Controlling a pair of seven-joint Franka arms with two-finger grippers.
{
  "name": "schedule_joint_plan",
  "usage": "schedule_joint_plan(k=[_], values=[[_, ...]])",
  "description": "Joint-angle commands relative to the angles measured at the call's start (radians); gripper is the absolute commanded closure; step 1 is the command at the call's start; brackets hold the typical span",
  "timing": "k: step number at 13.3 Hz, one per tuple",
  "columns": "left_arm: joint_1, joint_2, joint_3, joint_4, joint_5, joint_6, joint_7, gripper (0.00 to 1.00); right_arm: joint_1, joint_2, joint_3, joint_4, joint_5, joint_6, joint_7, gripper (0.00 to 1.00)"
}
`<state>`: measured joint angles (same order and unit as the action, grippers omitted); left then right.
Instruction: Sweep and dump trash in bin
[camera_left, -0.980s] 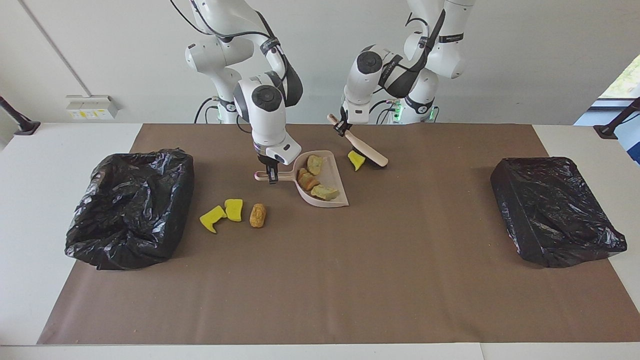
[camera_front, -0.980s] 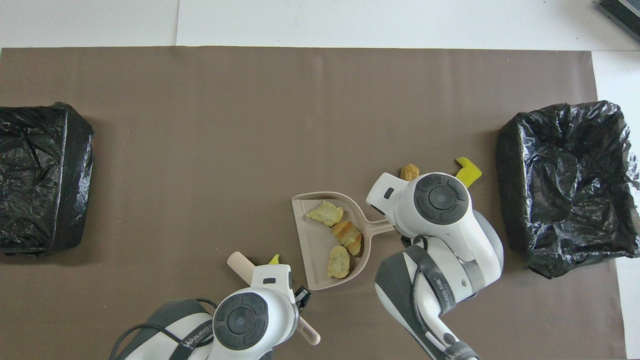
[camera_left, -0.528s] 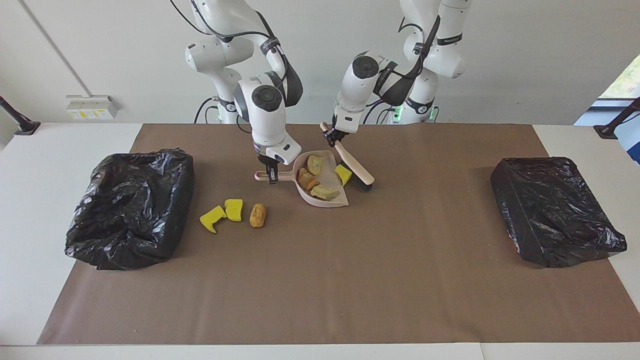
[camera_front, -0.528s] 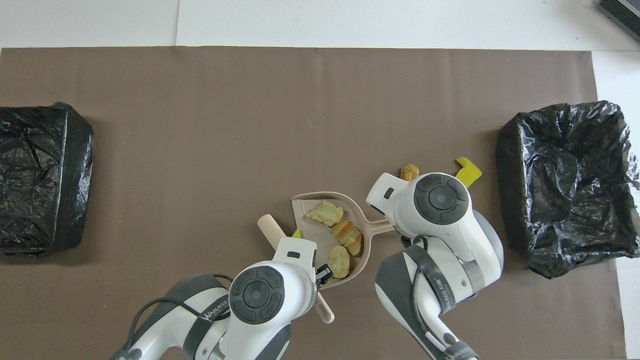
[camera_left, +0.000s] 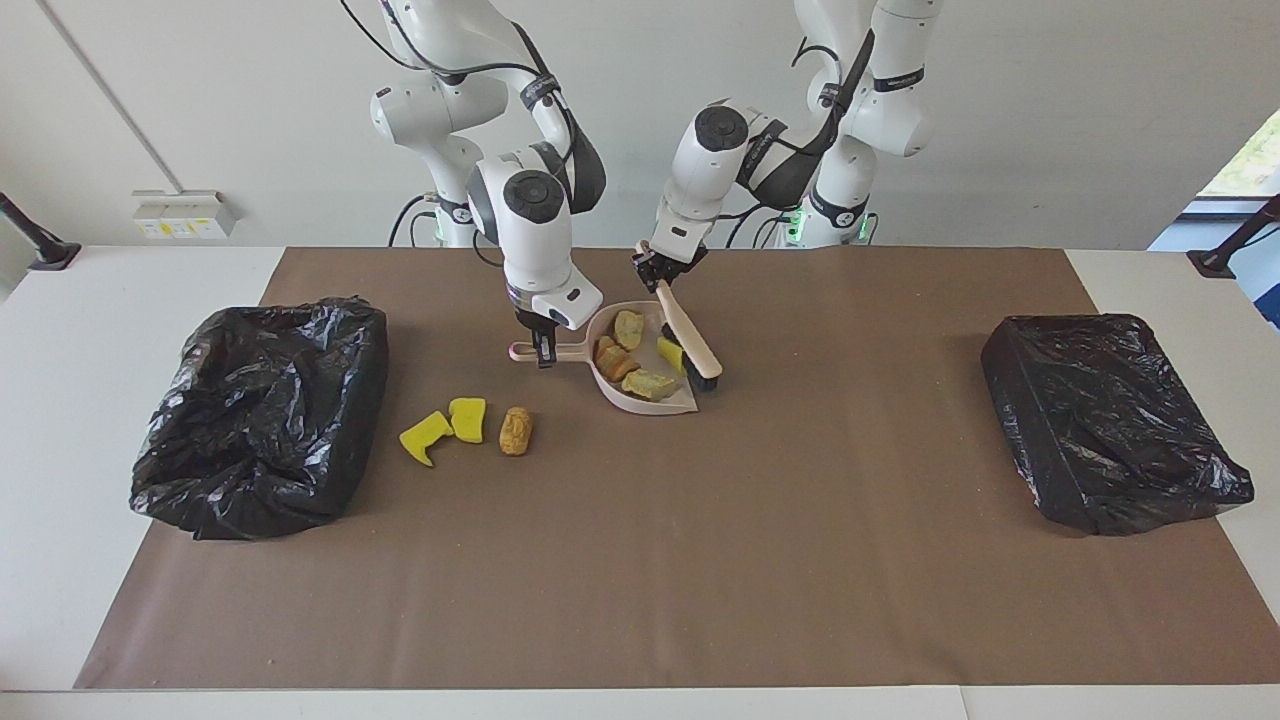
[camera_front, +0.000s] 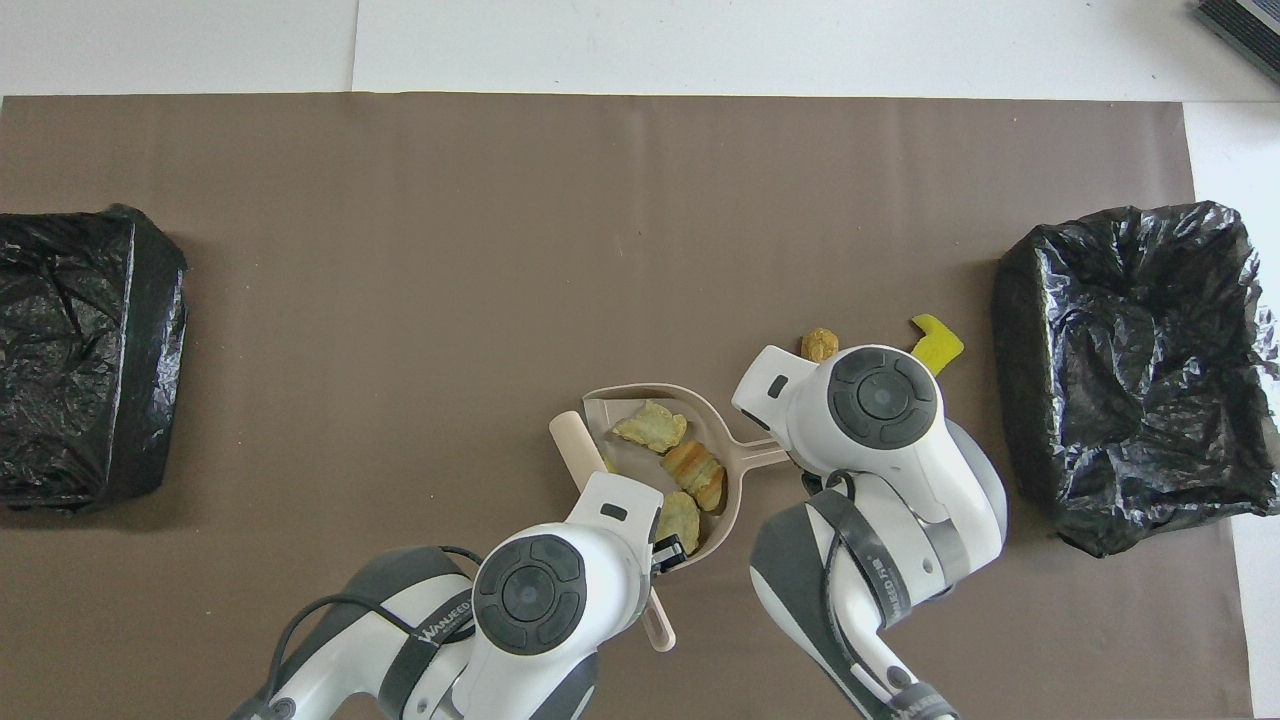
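My right gripper (camera_left: 544, 350) is shut on the handle of the pinkish dustpan (camera_left: 640, 407), which lies flat on the brown mat. Three rock-like lumps of trash (camera_left: 612, 362) lie in the pan, and a yellow piece (camera_left: 669, 354) sits just inside its open edge. The bristles of the beige brush (camera_left: 688, 340) rest against that yellow piece, and my left gripper (camera_left: 655, 270) is shut on the brush handle. Two yellow pieces (camera_left: 467, 418) and a brown lump (camera_left: 516, 429) lie loose on the mat between the pan and the open bin (camera_left: 265, 415). From overhead, the right wrist hides one loose yellow piece.
The black-bagged open bin (camera_front: 1130, 370) stands at the right arm's end of the table. A second black-bagged box (camera_left: 1110, 420) stands at the left arm's end. The brown mat (camera_left: 640, 560) covers the table between them.
My left gripper has swept the brush toward the right arm's end, pushing the yellow piece from the mat into the dustpan's mouth. The right arm and dustpan have held still.
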<state>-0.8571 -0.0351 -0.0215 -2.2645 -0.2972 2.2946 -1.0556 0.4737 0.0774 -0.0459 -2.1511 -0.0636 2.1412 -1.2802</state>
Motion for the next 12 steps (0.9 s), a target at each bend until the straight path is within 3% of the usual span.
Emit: schedule_joint_plan(k=[1, 12], values=[[-0.019, 0.041, -0.002, 0.063, -0.013, 0.005, 0.025, 1.00, -0.009, -0.010, 0.004, -0.016, -0.021, 0.006, -0.019, 1.00], [-0.046, 0.055, -0.014, 0.102, -0.013, -0.032, 0.075, 1.00, -0.009, -0.010, 0.004, -0.016, -0.022, 0.008, -0.018, 1.00]])
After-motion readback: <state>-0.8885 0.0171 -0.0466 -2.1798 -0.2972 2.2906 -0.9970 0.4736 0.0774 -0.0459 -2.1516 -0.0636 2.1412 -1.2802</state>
